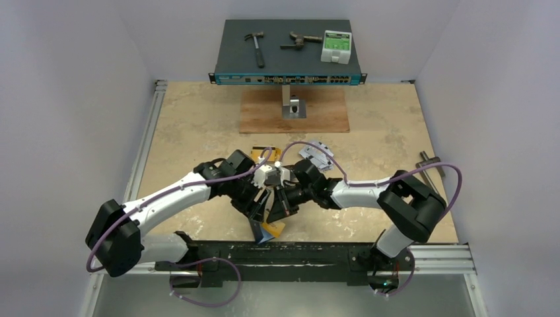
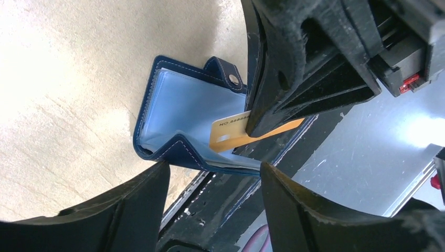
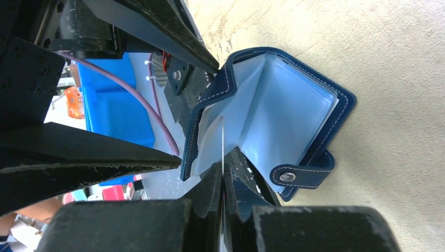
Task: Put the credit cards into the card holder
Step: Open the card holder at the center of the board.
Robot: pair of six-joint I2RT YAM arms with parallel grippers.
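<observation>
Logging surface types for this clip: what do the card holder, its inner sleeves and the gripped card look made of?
Card holder: navy leather or leatherette, matte, white stitching, shiny metal snap. Sleeves: glossy pale-blue clear plastic, likely vinyl. Gold card in the right claw: stiff smooth plastic, printed digits.

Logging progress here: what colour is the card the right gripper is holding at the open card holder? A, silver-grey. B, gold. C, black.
B: the left wrist view shows a gold-yellow card pinched by the right gripper, its end at the open blue card holder.
</observation>
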